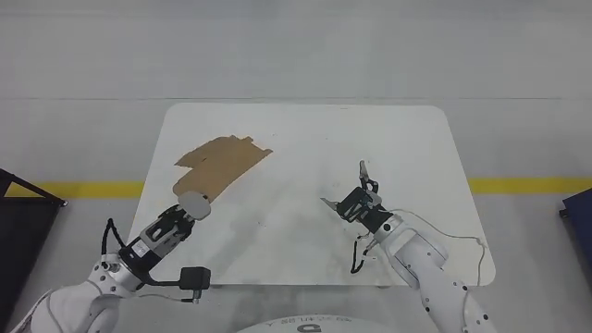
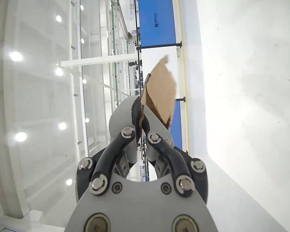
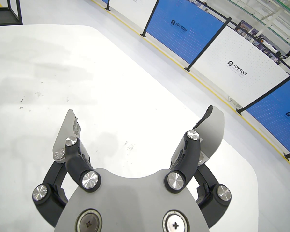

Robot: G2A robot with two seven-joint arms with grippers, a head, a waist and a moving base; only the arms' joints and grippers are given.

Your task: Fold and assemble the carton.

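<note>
The left pincer [image 1: 194, 205] is clamped on the near corner of the flat cardboard carton [image 1: 222, 164], which extends over the table's [image 1: 370, 129] left side toward the far edge. The right pincer [image 1: 343, 183], fingers apart, hangs over the bare middle, well apart from the carton. A black rack [image 1: 23, 231] stands off the left edge.

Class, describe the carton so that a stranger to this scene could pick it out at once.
Start at the white table. At its left side is the carton, one corner pinched in the left gripper. It is the only flat, brown, notched sheet there.
</note>
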